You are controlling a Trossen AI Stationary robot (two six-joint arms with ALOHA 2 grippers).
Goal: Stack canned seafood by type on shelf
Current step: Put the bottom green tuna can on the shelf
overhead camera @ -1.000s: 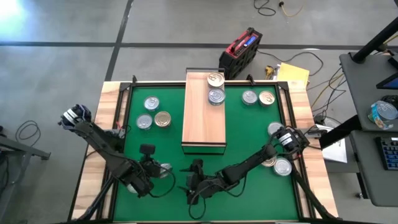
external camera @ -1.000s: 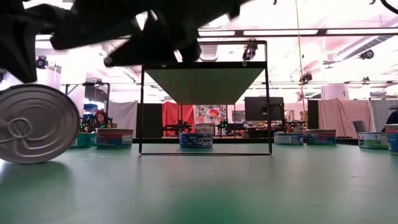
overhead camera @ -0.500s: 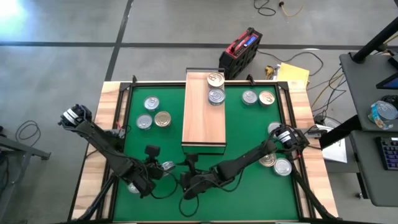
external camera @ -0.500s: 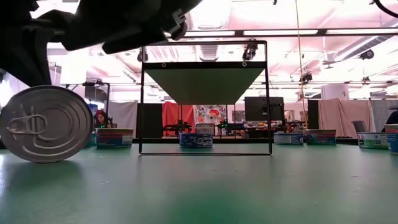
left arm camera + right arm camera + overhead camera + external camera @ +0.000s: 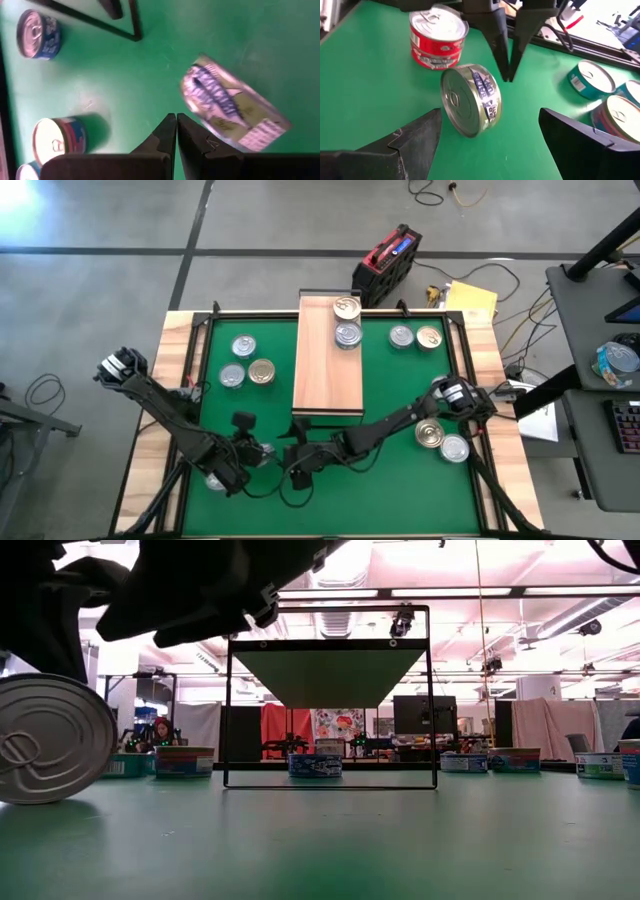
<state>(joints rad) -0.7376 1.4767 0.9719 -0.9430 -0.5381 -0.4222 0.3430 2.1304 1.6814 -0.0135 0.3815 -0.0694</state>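
On the green mat [image 5: 400, 395] near its front edge, just before the shelf [image 5: 328, 358], we see a tipped can [image 5: 470, 100] standing on its rim, its silver lid facing the right wrist camera. Our right gripper [image 5: 487, 137] is spread wide on either side of it, touching nothing. The left gripper [image 5: 176, 131] is pinched closed and empty just beside the can. From above, the arms hide most of this can. Two cans [image 5: 347, 321] rest on the shelf's far end.
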